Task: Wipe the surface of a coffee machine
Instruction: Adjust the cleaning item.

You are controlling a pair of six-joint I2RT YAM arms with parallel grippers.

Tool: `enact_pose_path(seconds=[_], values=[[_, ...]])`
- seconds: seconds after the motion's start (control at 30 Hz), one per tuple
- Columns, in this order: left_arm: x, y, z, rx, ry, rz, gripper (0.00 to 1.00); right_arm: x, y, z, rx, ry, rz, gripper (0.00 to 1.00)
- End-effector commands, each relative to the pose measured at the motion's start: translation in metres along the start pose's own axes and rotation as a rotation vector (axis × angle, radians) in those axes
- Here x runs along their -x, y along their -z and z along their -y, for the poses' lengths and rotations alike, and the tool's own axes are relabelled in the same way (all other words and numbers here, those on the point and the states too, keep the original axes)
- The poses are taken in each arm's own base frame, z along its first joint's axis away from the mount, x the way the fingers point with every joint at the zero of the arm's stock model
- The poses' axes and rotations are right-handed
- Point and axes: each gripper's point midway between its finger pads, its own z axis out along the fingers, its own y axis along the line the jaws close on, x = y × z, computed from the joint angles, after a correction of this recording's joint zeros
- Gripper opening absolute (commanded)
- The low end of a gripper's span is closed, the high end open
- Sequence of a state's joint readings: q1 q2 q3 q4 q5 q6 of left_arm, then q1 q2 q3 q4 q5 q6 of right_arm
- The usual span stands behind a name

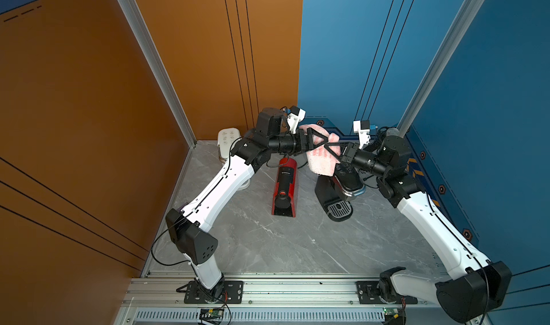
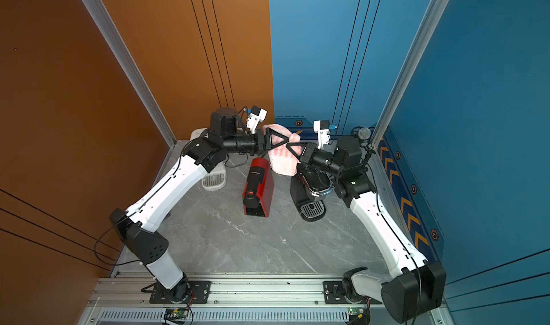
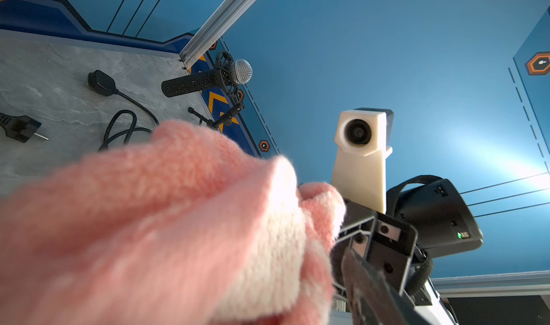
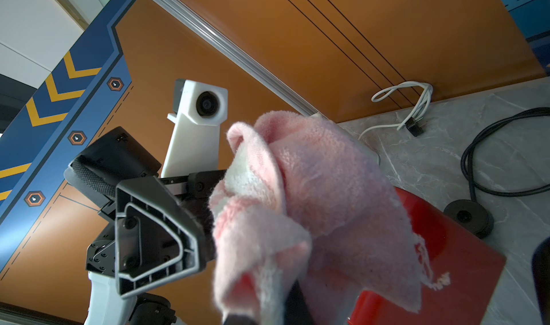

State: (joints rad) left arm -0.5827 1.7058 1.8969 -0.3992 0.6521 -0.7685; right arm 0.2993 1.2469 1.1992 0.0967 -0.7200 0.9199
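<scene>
Three coffee machines stand on the grey marble table: a red one [image 1: 284, 186] [image 2: 257, 189], a black one [image 1: 336, 195] [image 2: 309, 195] and a white one [image 1: 227, 142] partly under my left arm. A pink-and-white towel [image 1: 320, 162] [image 2: 281, 164] [image 4: 327, 189] hangs in the air between the red and black machines. My right gripper [image 1: 327, 146] [image 4: 268, 311] is shut on the towel's upper part. My left gripper [image 1: 324, 140] [image 2: 287, 142] meets it from the other side, fingers [image 4: 154, 231] spread apart beside the towel. In the left wrist view the towel [image 3: 178, 219] hides most of the jaws.
A microphone [image 1: 393, 132] [image 3: 208, 78] on a stand sits in the back right corner. Black cables and plugs [image 3: 119, 124] lie behind the machines, and a white cable [image 4: 410, 100] lies by the orange wall. Aluminium posts [image 1: 154, 61] and walls close in the back and sides.
</scene>
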Motion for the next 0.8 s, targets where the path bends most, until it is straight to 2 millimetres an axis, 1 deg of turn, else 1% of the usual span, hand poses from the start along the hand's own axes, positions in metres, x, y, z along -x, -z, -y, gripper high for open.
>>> enact_pose_path(seconds=[0.0,0.1,0.23,0.27,0.3,0.37,0.47,0.5,0.57,0.63,0.67,0.7,0.77], values=[[-0.009,0.004,0.022,-0.080,-0.036,-0.027,0.77,0.008,-0.001,0.005,-0.013,-0.015,0.039,0.00],[-0.020,-0.006,0.025,-0.100,-0.042,-0.058,0.74,0.006,-0.005,-0.002,0.023,-0.023,0.029,0.00],[-0.029,-0.019,0.028,-0.120,-0.048,-0.096,0.65,0.003,-0.005,-0.012,0.048,-0.014,0.019,0.00],[-0.031,-0.021,0.027,-0.120,-0.048,-0.101,0.59,0.003,-0.003,-0.015,0.054,-0.009,0.022,0.00],[-0.030,-0.022,0.025,-0.114,-0.045,-0.098,0.51,0.003,-0.002,-0.017,0.056,-0.007,0.023,0.00],[-0.026,-0.023,0.020,-0.094,-0.037,-0.080,0.28,0.002,-0.001,-0.021,0.064,-0.008,0.013,0.00],[-0.017,-0.021,0.018,-0.074,-0.034,-0.040,0.02,-0.004,0.000,-0.019,0.053,-0.021,-0.008,0.00],[-0.015,-0.021,0.016,-0.064,-0.034,-0.027,0.00,-0.006,0.001,-0.016,0.034,-0.023,-0.016,0.08],[-0.008,-0.019,0.012,-0.041,-0.037,0.003,0.00,-0.010,0.009,-0.004,-0.037,-0.013,-0.023,0.39],[0.001,-0.018,0.001,0.002,-0.030,0.041,0.00,-0.010,0.026,0.014,-0.168,0.013,-0.007,0.58],[0.007,-0.017,-0.008,0.030,-0.030,0.064,0.00,-0.010,0.038,0.024,-0.259,0.044,0.003,0.64],[0.012,-0.017,-0.016,0.057,-0.031,0.084,0.00,-0.011,0.050,0.033,-0.347,0.069,0.010,0.68],[0.025,-0.021,-0.041,0.115,-0.022,0.117,0.00,-0.011,0.079,0.055,-0.550,0.136,0.028,0.75]])
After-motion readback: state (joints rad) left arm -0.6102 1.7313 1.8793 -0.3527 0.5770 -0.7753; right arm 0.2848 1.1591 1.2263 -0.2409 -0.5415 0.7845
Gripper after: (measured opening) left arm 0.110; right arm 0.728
